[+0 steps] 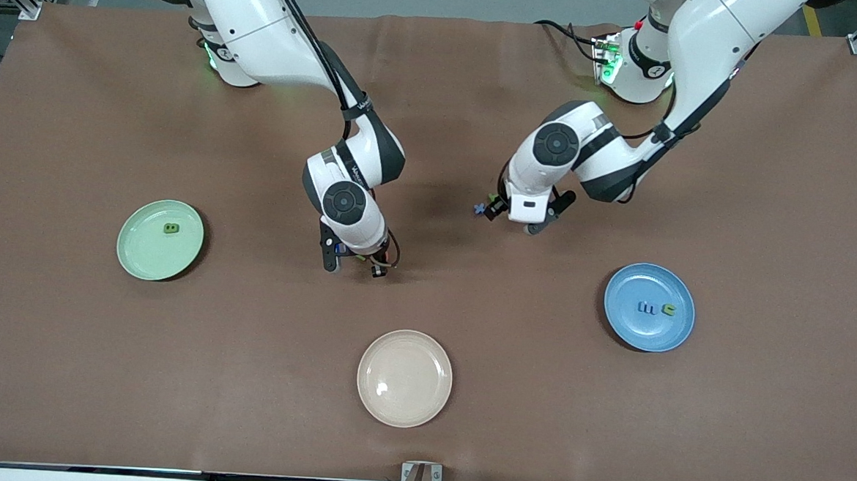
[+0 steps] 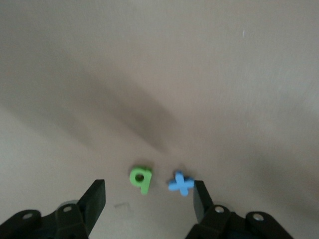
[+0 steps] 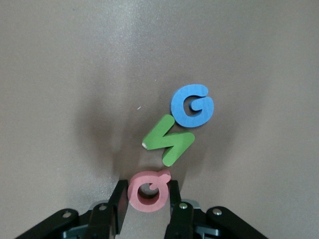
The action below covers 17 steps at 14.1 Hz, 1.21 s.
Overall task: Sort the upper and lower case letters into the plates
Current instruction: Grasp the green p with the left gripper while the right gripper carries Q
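My right gripper [image 3: 148, 199] is low over the table's middle, closing on a red letter [image 3: 148, 191]. Just past its tips lie a green N [image 3: 168, 140] and a blue G [image 3: 192, 105]. My left gripper [image 2: 147, 201] hangs open a little way above the mat toward the left arm's end. A small green b [image 2: 141, 178] lies just ahead of the gap between its tips, and a blue x [image 2: 181, 182] lies on the mat below. The mint green plate [image 1: 149, 259] holds a green letter [image 1: 171, 228]. On the blue plate [image 1: 643, 334] lie a blue letter [image 1: 646, 307] and a green letter [image 1: 668, 309].
A cream-beige plate [image 1: 404, 378] sits nearer the front camera, between the two coloured plates, with nothing on it. The brown mat [image 1: 245, 377] covers the whole table. The blue x [image 1: 480, 209] shows beside the left wrist in the front view.
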### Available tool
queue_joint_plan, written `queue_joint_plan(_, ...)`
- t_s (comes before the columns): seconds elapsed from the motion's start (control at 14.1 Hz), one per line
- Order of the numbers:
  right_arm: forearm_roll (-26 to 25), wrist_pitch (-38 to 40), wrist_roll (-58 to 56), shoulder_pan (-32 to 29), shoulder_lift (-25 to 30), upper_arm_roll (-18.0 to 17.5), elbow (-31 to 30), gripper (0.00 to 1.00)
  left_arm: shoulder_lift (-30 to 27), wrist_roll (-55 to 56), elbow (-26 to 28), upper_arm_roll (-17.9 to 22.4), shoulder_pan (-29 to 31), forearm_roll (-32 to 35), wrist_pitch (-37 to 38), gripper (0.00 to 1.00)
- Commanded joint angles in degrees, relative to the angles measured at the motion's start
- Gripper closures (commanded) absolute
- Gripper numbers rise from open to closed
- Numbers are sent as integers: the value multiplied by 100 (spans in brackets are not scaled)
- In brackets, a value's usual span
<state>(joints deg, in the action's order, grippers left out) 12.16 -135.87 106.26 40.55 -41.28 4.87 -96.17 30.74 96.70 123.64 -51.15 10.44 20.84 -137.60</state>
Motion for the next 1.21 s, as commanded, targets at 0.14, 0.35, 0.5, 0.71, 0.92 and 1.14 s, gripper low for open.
queue_joint_plan(0.14,-12,-10,70,85,-82,67,72,91,336,252,55,35,-146,500,-162,30)
queue_joint_plan(0.35,5,60,44,32,-4,75,81,94,546,568,55,79,-235,824,-162,33)
queue_joint_plan(0.5,-4,139,17,-3,189,75,-24,93,722,892,55,79,-235,1228,-162,35)
queue_joint_plan(0.71,-4,1182,-377,-196,803,119,-77,93,933,1210,37,88,-226,1695,-170,37)
queue_joint_plan(0.92,-39,1633,-1542,-600,1628,119,-637,93,969,1219,37,97,-235,1722,-170,53)
queue_joint_plan(1.14,-47,1467,-3571,-1240,2516,128,-1744,93,969,1219,37,97,-235,1713,-170,87)
